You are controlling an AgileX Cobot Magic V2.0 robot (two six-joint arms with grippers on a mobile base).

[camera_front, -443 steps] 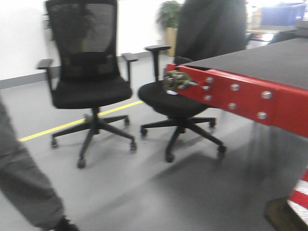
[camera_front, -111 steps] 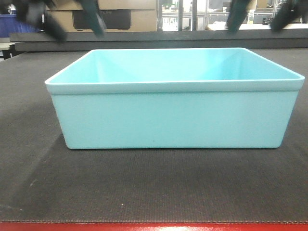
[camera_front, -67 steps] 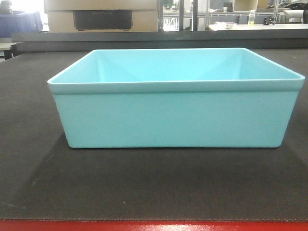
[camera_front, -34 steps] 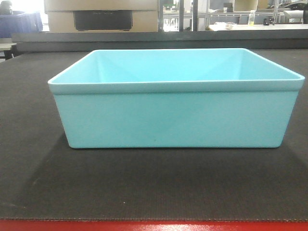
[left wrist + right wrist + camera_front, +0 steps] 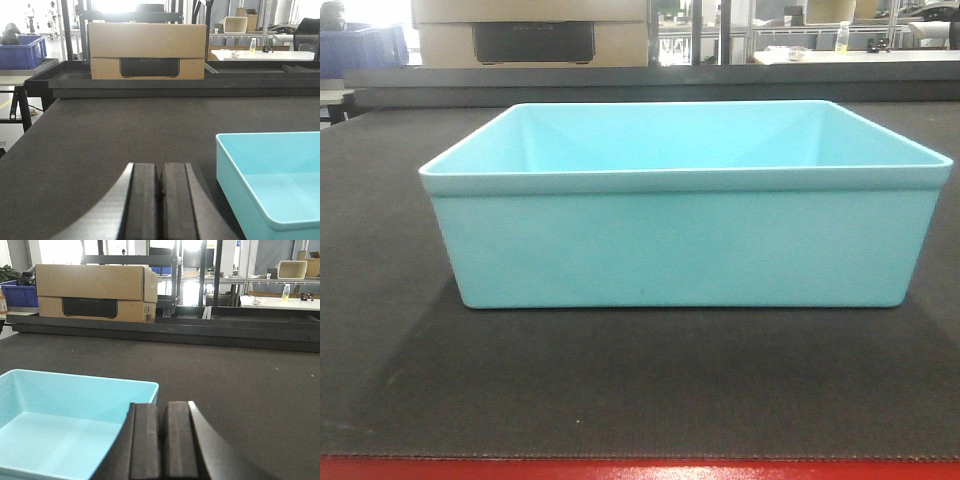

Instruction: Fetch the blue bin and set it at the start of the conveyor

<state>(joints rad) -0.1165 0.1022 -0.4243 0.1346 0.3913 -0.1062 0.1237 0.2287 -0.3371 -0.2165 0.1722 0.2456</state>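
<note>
1 pale turquoise blue bin [image 5: 685, 245], seemingly empty, smooth-walled, thin-rimmed.

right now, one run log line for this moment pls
blue bin: upright on conveyor start, empty | left gripper: shut, beside bin | right gripper: shut, beside bin

All I can see of my own body are the two claws, each at the bottom centre of its wrist view. The left claw [image 5: 160, 200] shows two flat, matte black rectangular pads [image 5: 145, 200] pressed together, flanked by curved dark outer shells. The right claw [image 5: 161, 445] looks identical: black ribless pads, rounded shoulders.
</note>
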